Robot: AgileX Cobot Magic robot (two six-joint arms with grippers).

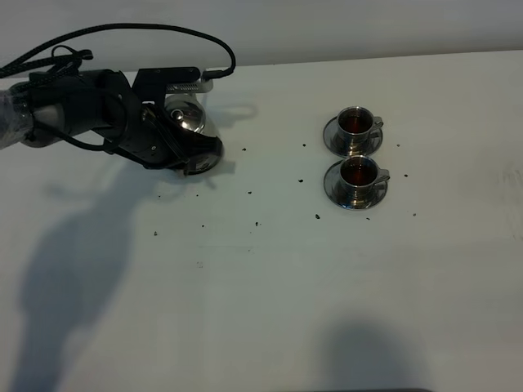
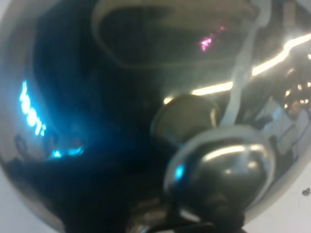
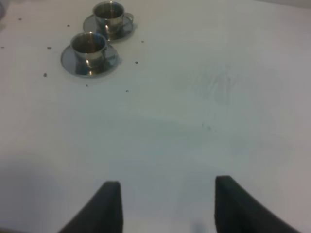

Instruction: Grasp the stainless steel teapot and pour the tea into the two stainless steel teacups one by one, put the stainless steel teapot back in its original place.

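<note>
The stainless steel teapot (image 1: 185,119) stands upright at the table's far left. My left gripper (image 1: 201,157) wraps its near side and looks shut on it. In the left wrist view the teapot's shiny body (image 2: 121,121) fills the picture and hides the fingers. The two stainless steel teacups stand on saucers at the right, one farther (image 1: 355,126) and one nearer (image 1: 358,175). Both hold dark reddish-brown tea (image 1: 357,171). My right gripper (image 3: 167,204) is open and empty over bare table, well short of the cups (image 3: 89,46) (image 3: 109,13). It is out of the exterior view.
Small dark specks (image 1: 249,193) are scattered on the white table (image 1: 270,302) between the teapot and the cups. The left arm (image 1: 73,110) and its cable reach in from the far left.
</note>
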